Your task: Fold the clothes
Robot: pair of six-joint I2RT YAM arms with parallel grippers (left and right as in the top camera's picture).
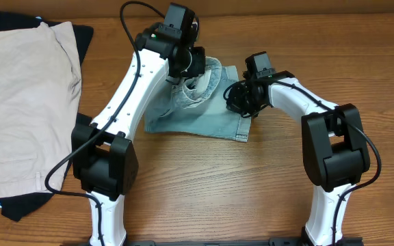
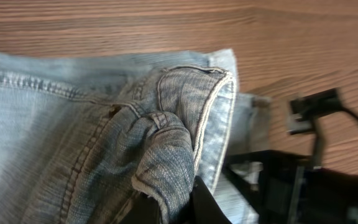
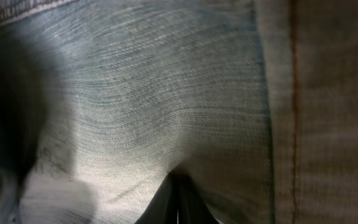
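The clothes (image 1: 204, 116), light blue faded denim shorts, lie rumpled at the table's middle between both arms. My left gripper (image 1: 191, 68) sits over their far edge. In the left wrist view it (image 2: 178, 208) is shut on a bunched fold of the clothes (image 2: 166, 124), with a hemmed edge curling up above the fingers. My right gripper (image 1: 241, 97) is at the shorts' right side. Its wrist view is filled with the clothes (image 3: 166, 93); the gripper (image 3: 178, 208) is shut, and the cloth puckers at its tips as if pinched.
Beige khaki shorts (image 1: 19, 102) lie at the table's left on a black garment (image 1: 82, 37). Black parts of the right arm (image 2: 316, 112) show at the right of the left wrist view. Bare wood (image 1: 217, 184) lies in front of the denim.
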